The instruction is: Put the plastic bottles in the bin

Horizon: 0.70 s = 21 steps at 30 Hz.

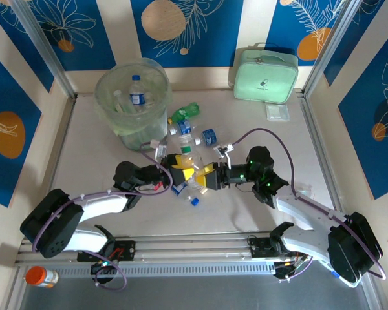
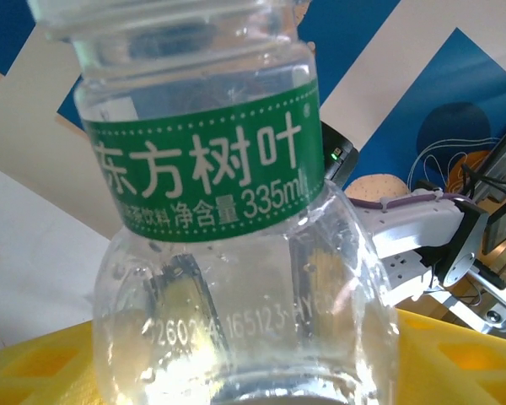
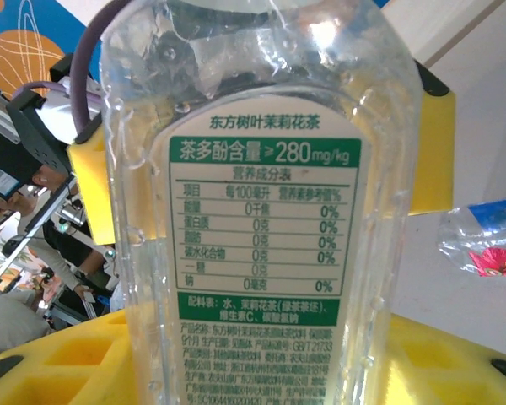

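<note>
**Top external:** A blue-labelled bottle [image 1: 137,92] stands among others in the bag-lined bin [image 1: 110,106] at the far left of the table [image 1: 90,148]. Loose plastic bottles [image 1: 184,126], including a green bottle [image 1: 184,113], lie just to the right of it. The left arm [image 1: 97,205] and right arm [image 1: 304,213] bend inward, their yellow jaws almost meeting at mid-table.

**Left wrist:** A clear tea bottle [image 2: 236,278] carries a green band reading "东方树叶" and "净含量 335ml". It sits between the left arm's jaws, but it cannot be told whether they press it.

**Right wrist:** The tea bottle [image 3: 261,211] shows its back panel, reading "东方树叶茉莉花茶" and "茶多酚含量 ≥280 mg/kg" above a nutrition table of zeros. The right arm's jaws hold it. A crushed bottle [image 3: 489,240] with a blue label lies on the table beside it.
</note>
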Each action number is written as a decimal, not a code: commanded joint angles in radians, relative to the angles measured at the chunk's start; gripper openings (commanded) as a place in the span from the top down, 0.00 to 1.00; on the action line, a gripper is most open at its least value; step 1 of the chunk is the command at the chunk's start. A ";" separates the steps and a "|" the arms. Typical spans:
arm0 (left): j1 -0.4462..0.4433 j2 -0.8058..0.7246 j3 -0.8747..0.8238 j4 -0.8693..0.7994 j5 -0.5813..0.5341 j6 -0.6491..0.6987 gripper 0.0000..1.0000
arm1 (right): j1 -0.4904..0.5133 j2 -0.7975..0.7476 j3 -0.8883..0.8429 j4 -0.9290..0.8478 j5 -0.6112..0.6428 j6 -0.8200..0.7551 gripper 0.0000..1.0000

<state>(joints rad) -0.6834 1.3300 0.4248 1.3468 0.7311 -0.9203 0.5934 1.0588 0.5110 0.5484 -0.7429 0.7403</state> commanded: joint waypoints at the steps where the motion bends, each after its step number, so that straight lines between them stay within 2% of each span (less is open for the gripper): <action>1: -0.016 0.001 0.040 0.054 0.036 -0.008 0.29 | 0.020 0.006 0.039 -0.071 0.037 -0.055 0.56; 3: -0.016 -0.001 0.045 0.038 0.037 -0.009 0.30 | 0.020 0.009 0.038 -0.080 0.045 -0.061 0.56; 9: -0.016 -0.057 0.043 -0.070 0.009 0.048 0.46 | 0.022 0.010 0.039 -0.095 0.060 -0.073 0.55; 11: -0.016 -0.094 0.045 -0.137 -0.004 0.080 0.48 | 0.023 0.005 0.039 -0.103 0.070 -0.079 0.50; 13: -0.015 -0.129 0.047 -0.204 -0.025 0.111 0.48 | 0.023 -0.011 0.038 -0.122 0.094 -0.093 0.39; 16: -0.007 -0.196 0.063 -0.348 -0.086 0.163 0.48 | 0.025 -0.066 0.022 -0.171 0.190 -0.127 0.24; 18: 0.005 -0.256 0.088 -0.495 -0.163 0.210 0.48 | 0.029 -0.111 0.013 -0.224 0.279 -0.162 0.19; 21: 0.012 -0.362 0.178 -0.816 -0.332 0.321 0.52 | 0.063 -0.203 -0.008 -0.303 0.487 -0.226 0.19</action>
<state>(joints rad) -0.6804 1.0542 0.5034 0.8146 0.5655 -0.7315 0.6323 0.9230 0.5236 0.3508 -0.4732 0.5945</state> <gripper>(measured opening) 0.553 0.812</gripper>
